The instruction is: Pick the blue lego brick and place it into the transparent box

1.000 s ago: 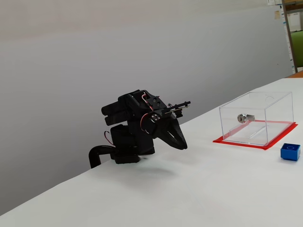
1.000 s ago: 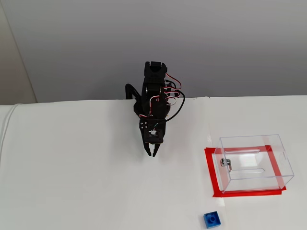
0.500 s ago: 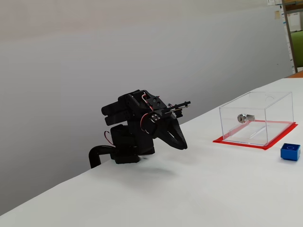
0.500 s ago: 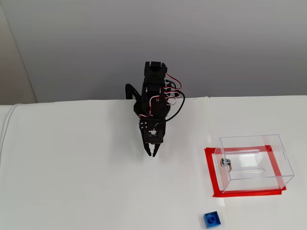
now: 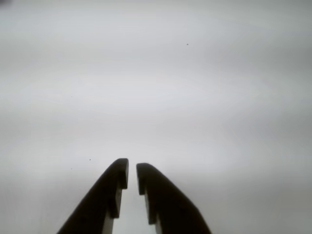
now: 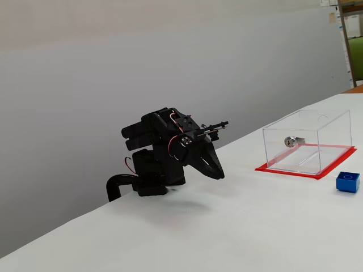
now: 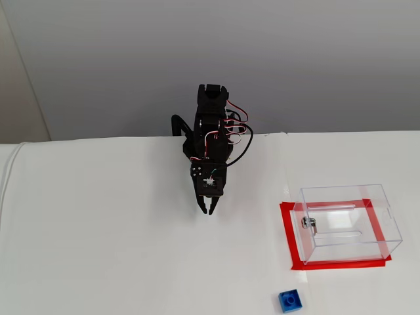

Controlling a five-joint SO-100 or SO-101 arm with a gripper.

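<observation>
The blue brick (image 7: pixel 289 300) sits on the white surface (image 7: pixel 105 249) close to its near edge in a fixed view from above, hollow side up, with nothing touching it. In a fixed view from the side it (image 6: pixel 347 182) lies at the right edge of the picture, just in front of the clear box (image 6: pixel 306 141) and apart from it.

The clear box (image 7: pixel 350 223) stands upright within a red tape outline on the white surface. A small silver lock (image 7: pixel 310 223) is set in the wall that faces the arm; from the side the lock (image 6: pixel 293 141) shows through the plastic. The box looks empty.

The arm (image 7: pixel 211 141) is folded low at the far edge of the surface, well apart from both brick and box, with red wires looping over its back. Its pincer (image 7: pixel 208 209) points down toward the surface. In the wrist view the pincer (image 5: pixel 129 175) comes in from the bottom edge with its two dark tips nearly together, only a thin slit between them and nothing held; beyond them is just plain white surface.
</observation>
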